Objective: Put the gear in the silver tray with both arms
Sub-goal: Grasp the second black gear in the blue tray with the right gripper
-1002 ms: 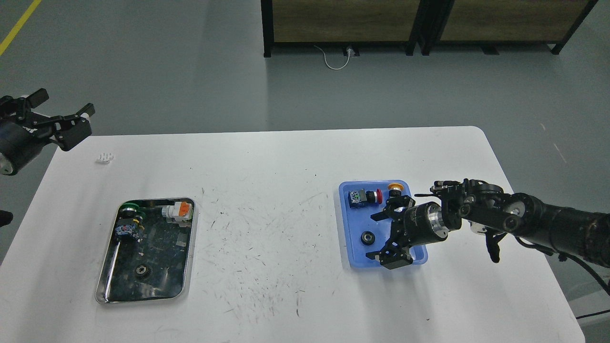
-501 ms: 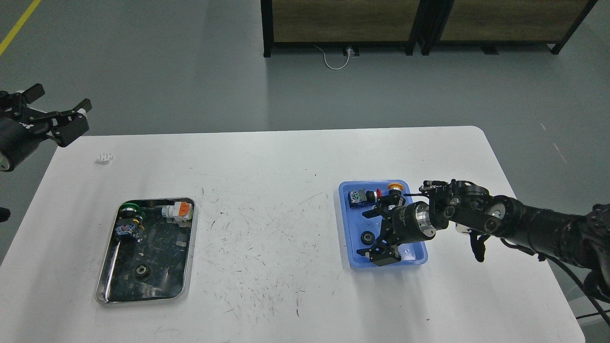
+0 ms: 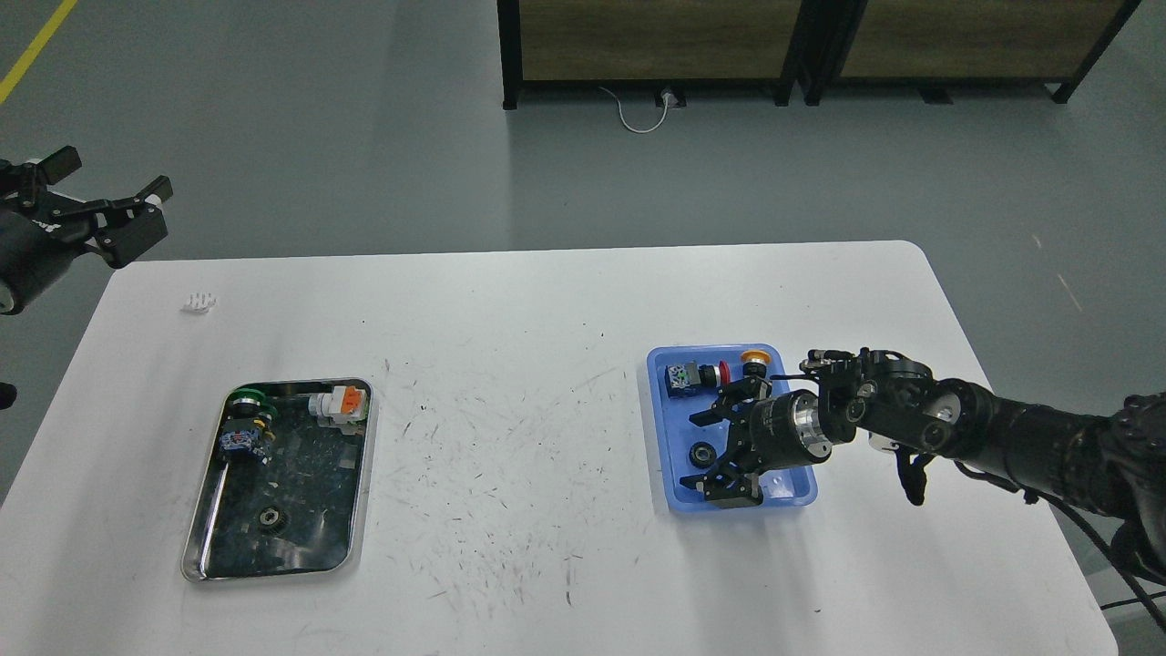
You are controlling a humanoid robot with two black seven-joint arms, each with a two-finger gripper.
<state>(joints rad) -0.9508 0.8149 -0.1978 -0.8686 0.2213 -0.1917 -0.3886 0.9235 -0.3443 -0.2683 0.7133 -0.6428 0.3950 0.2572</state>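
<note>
The silver tray (image 3: 195,539) lies at the table's left front. It holds a small dark gear (image 3: 271,518), a green-capped button (image 3: 244,398), an orange and white switch (image 3: 339,404) and a small blue part (image 3: 239,442). A second black gear (image 3: 701,453) lies in the blue tray (image 3: 802,492) on the right. My right gripper (image 3: 698,454) is open over the blue tray, with one finger on each side of that gear. I cannot tell whether it touches the gear. My left gripper (image 3: 117,173) is open and empty, raised beyond the table's far left corner.
The blue tray also holds a blue switch with a red button (image 3: 688,376) and a yellow-capped button (image 3: 753,358). A small white piece (image 3: 200,301) lies near the table's far left corner. Dark shelving (image 3: 802,46) stands on the floor behind the table.
My right gripper has moved left across the blue tray, so that its open fingers now stand on either side of the black gear. My left gripper has drawn back up and to the left.
</note>
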